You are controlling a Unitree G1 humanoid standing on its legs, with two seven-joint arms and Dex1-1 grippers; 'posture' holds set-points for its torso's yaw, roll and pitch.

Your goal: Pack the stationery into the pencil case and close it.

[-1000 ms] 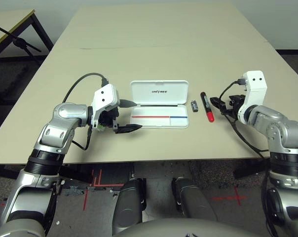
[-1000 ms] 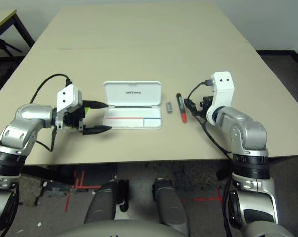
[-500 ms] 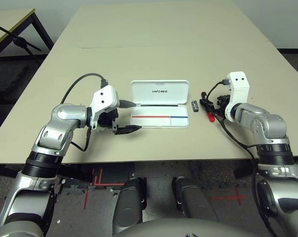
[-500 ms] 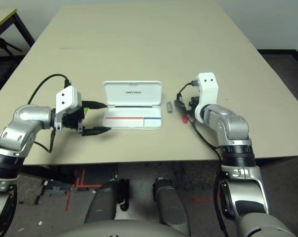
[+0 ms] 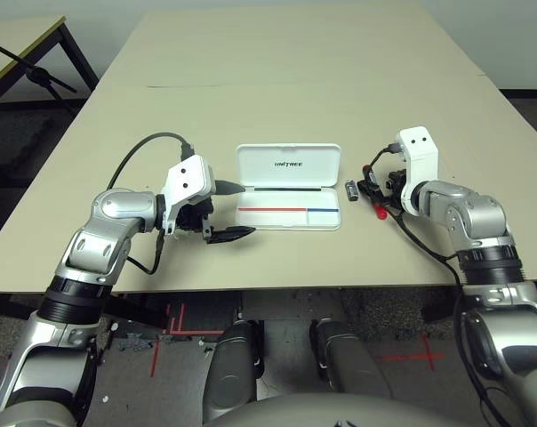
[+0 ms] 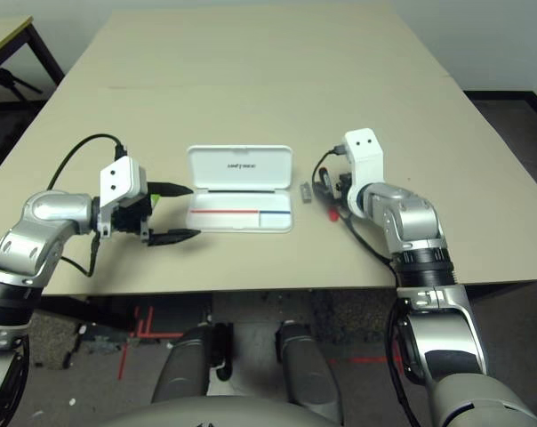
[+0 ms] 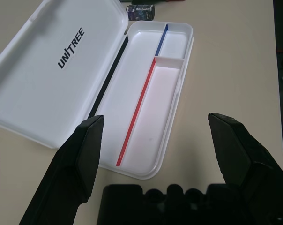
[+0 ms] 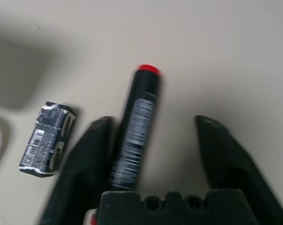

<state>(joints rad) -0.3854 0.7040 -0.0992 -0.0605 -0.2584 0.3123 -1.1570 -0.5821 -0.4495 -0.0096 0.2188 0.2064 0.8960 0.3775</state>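
step: grabbing marker [image 8: 134, 136] | right gripper [image 8: 153, 140] unclenched astride it, left gripper [image 7: 155, 150] released | next: clamp, carry left into case [image 5: 286, 212]

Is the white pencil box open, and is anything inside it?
Open and empty. The pencil case has its lid flipped back flat, and both compartments are bare.

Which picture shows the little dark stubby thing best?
The right wrist view: the dark stubby piece is close, its label visible, beside the black marker. The left wrist view catches it beyond the pencil case. The eye views show a speck.
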